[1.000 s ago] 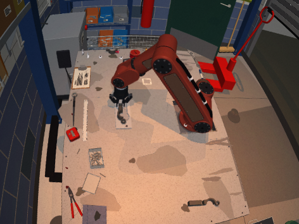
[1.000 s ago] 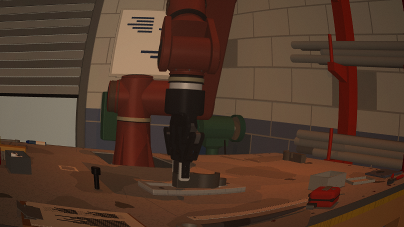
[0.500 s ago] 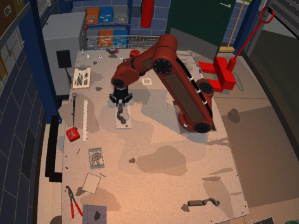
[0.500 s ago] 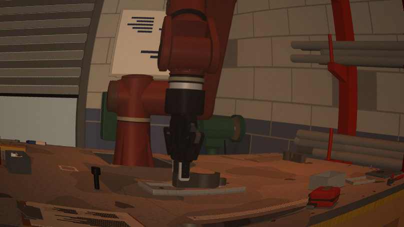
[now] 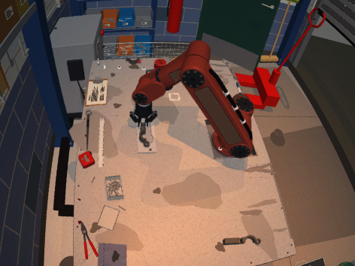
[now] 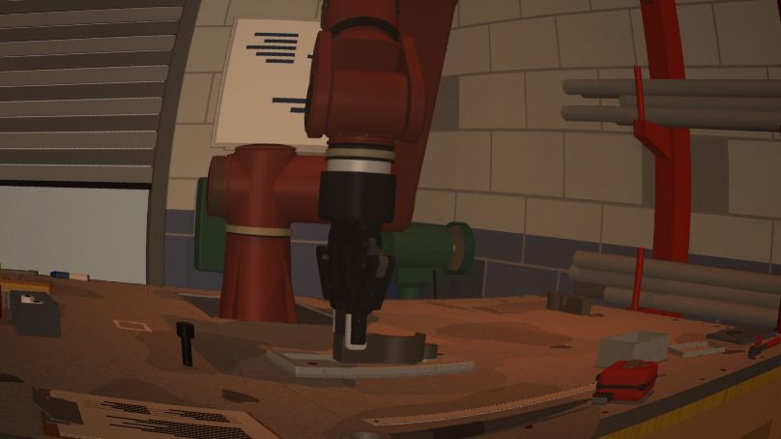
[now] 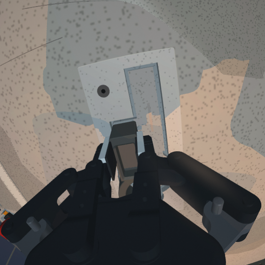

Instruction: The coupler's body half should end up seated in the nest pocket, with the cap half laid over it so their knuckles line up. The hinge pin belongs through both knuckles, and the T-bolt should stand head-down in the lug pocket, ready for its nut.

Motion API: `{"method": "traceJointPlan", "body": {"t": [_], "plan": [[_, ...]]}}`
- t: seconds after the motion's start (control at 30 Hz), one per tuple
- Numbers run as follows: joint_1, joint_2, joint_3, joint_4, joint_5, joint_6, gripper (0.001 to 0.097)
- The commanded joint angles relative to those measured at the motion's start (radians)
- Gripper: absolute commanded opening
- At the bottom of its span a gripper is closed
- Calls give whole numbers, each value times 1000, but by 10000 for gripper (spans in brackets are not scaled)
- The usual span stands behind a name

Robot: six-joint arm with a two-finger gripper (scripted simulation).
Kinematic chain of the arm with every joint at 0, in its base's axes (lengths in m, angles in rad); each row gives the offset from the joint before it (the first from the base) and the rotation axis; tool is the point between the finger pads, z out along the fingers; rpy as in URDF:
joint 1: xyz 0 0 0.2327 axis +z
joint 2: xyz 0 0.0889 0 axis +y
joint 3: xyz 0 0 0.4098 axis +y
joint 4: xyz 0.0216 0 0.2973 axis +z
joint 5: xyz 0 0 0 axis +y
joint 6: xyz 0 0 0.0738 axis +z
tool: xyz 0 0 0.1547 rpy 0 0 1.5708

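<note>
The coupler's body half (image 6: 390, 347) (image 5: 144, 137) is a dark curved piece lying on the pale nest plate (image 6: 371, 365) (image 5: 146, 139) (image 7: 128, 94) in the middle of the bench. The plate has a rectangular pocket outline and a small round hole (image 7: 103, 91). The cap half (image 5: 240, 240) lies far off near the bench's front right corner. A black T-bolt (image 6: 185, 343) stands upright on the bench, left of the plate. I see no hinge pin. My gripper (image 6: 355, 341) (image 7: 124, 158) is straight above the body half's end and is closed on it.
A red pallet jack (image 5: 265, 84) stands beyond the bench on the right. On the bench's left side lie a ruler (image 5: 100, 142), a red box (image 5: 86, 159), a tray of screws (image 5: 114, 187) and red pliers (image 5: 87, 244).
</note>
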Motion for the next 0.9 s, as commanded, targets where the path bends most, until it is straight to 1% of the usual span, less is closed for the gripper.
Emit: {"method": "traceJointPlan", "body": {"t": [0.0, 0.53, 0.87], "plan": [[0, -2, -2, 0, 0, 0, 277], [0, 0, -1, 0, -3, 0, 437], [0, 1, -1, 0, -3, 0, 440]]}}
